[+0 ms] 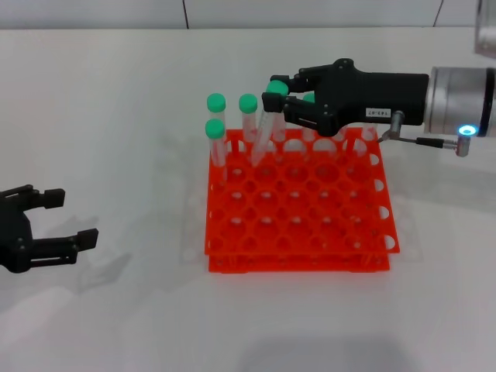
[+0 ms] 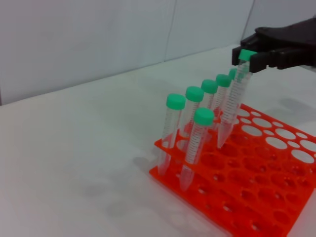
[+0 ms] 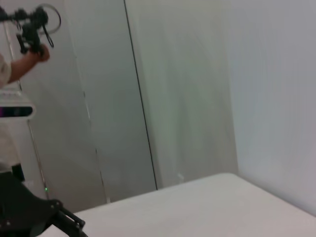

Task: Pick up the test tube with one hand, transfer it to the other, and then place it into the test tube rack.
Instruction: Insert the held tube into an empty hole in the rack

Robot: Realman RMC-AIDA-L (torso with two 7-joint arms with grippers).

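My right gripper (image 1: pixel 277 96), on the forearm with the small white label, is shut on the green cap of a clear test tube (image 1: pixel 262 132). It holds the tube tilted over the back rows of the orange test tube rack (image 1: pixel 325 260), with the tube's lower tip at the rack's top tier. The left wrist view shows the same grip (image 2: pixel 247 55), tube (image 2: pixel 231 106) and rack (image 2: pixel 219 185). My left gripper (image 1: pixel 74 218) is open and empty, low over the table to the rack's left.
Several other green-capped tubes (image 1: pixel 216 116) stand in the rack's back left holes, close to the held tube. The rack's front holes hold no tubes. A wall stands behind the white table (image 1: pixel 116 116).
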